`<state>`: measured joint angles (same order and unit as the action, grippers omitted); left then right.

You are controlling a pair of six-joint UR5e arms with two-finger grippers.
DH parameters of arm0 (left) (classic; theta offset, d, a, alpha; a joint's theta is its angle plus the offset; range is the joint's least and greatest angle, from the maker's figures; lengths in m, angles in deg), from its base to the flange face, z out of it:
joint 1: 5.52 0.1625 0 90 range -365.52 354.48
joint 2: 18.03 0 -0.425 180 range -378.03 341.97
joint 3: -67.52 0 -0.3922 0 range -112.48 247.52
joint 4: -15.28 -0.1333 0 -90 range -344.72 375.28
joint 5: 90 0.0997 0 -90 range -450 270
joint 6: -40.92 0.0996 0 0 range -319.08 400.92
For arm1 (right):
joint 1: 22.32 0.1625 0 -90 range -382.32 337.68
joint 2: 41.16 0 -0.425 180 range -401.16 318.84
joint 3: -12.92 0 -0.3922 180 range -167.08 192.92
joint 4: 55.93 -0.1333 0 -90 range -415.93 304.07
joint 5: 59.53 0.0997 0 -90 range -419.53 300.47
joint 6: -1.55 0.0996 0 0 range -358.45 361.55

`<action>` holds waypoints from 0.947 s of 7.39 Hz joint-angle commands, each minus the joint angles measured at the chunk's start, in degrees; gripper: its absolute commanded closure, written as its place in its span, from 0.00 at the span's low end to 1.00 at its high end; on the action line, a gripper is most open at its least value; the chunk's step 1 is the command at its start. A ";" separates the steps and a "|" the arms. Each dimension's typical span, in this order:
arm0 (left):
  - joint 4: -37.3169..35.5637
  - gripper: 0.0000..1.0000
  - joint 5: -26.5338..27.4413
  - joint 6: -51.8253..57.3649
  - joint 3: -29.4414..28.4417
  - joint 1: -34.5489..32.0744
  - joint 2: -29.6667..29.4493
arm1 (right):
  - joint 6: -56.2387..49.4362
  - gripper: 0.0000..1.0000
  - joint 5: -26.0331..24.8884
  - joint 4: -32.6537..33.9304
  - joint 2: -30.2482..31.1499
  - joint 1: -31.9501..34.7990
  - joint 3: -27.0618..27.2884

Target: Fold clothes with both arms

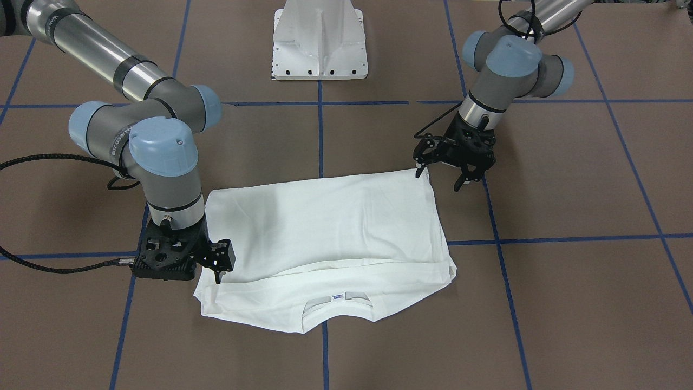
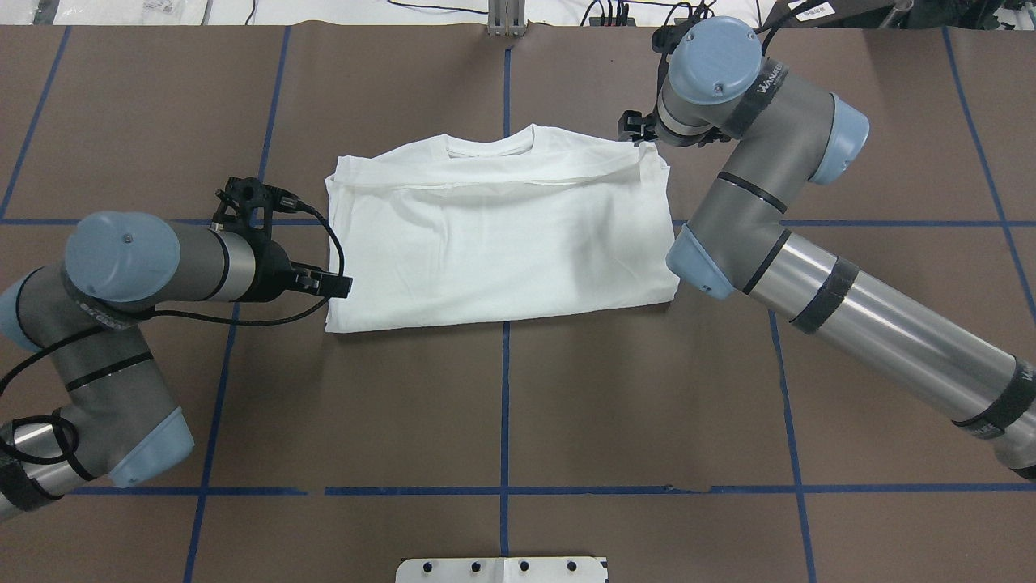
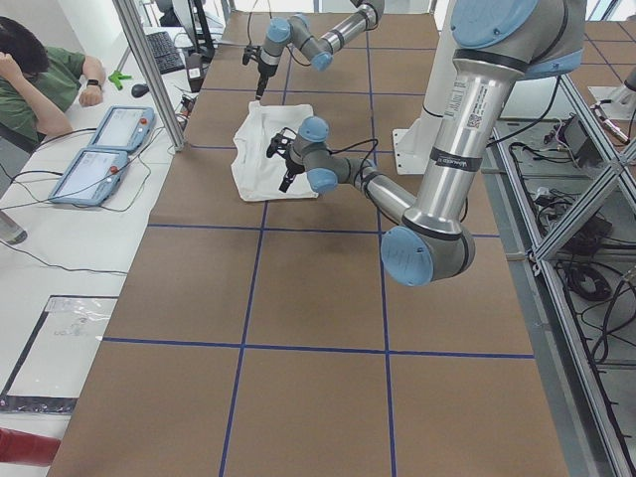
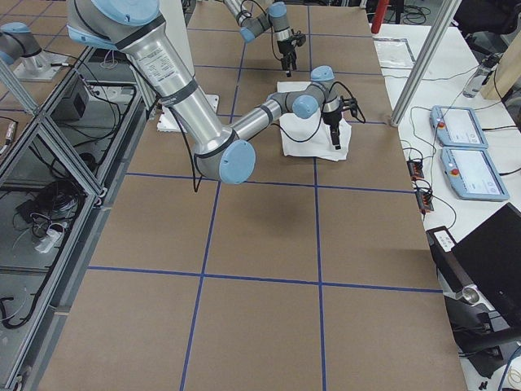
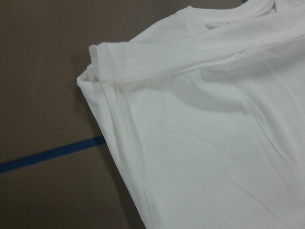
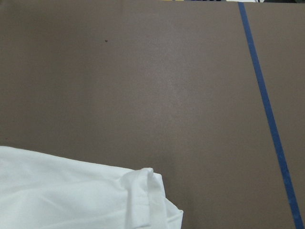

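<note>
The white shirt (image 1: pixel 325 227) lies flat on the brown table, folded in half, its collar and label (image 1: pixel 338 297) at the far edge from the robot. It also shows in the overhead view (image 2: pixel 502 243). My left gripper (image 1: pixel 438 181) is open and empty. It hovers just off the shirt's near left corner (image 2: pixel 332 320). My right gripper (image 1: pixel 219 271) points down over the shirt's far right edge; its fingers look apart and the cloth under it lies flat. The left wrist view shows the folded side edge (image 5: pixel 214 143). The right wrist view shows a corner (image 6: pixel 143 191).
The white pedestal base (image 1: pixel 319 40) stands at the robot's side of the table. Blue tape lines (image 2: pixel 505 405) cross the brown surface. An operator (image 3: pixel 30 79) sits by two tablets (image 3: pixel 99 149) beyond the far edge.
</note>
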<state>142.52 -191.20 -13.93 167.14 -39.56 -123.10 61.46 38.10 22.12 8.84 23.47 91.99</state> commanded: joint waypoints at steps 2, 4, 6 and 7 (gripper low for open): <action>0.12 0.00 1.89 -1.93 -0.65 2.93 0.57 | -0.15 0.00 -0.07 -0.09 0.10 0.00 0.04; 0.12 0.02 1.97 -1.93 -0.83 3.54 0.48 | -0.06 0.00 -0.07 0.00 0.01 -0.08 0.04; 0.12 0.04 2.24 -1.93 -0.83 4.51 0.31 | -0.15 0.00 -0.07 0.00 0.01 -0.08 0.04; 0.12 0.04 2.24 -1.93 -0.83 4.69 0.31 | -0.06 0.00 0.02 -0.09 0.01 -0.17 0.04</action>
<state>142.64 -189.00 -15.85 166.32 -35.22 -122.73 61.34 38.04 22.08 8.86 23.35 92.03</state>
